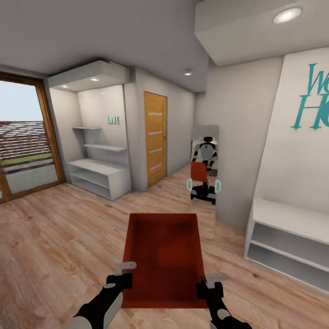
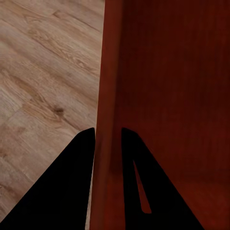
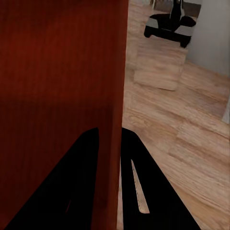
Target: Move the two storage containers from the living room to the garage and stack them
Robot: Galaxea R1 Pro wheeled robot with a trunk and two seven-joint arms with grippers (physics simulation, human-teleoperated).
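Light wood plank floor (image 1: 59, 246) covers the room, cream walls all around. Far left there is a big glass door (image 1: 25, 137) with a wood frame, then a white alcove with shelves (image 1: 98, 160) and a small green "LOVE" sign (image 1: 113, 120). An orange wood door (image 1: 155, 137) sits in the far middle. A tall mirror (image 1: 204, 176) leans against the wall right of it and reflects the robot holding a red box. A white bench shelf (image 1: 288, 242) stands at right, with teal lettering (image 1: 315, 98) on the wall above it, cut off by the frame edge.

One storage container (image 1: 162, 256) is held up above the floor, near centre in front of the robot, open top facing up, red-orange inside. Left gripper (image 1: 122, 276) pinches the container's left wall at the near corner; in the left wrist view the fingers (image 2: 72, 177) sit one on each side of the thin wall (image 2: 108, 120), pressed onto it. Right gripper (image 1: 211, 285) pinches the right wall at the near corner; in the right wrist view its fingers (image 3: 143, 191) straddle that wall (image 3: 117, 86) the same way, clamped on it. That view also catches the mirror base and floor beyond.
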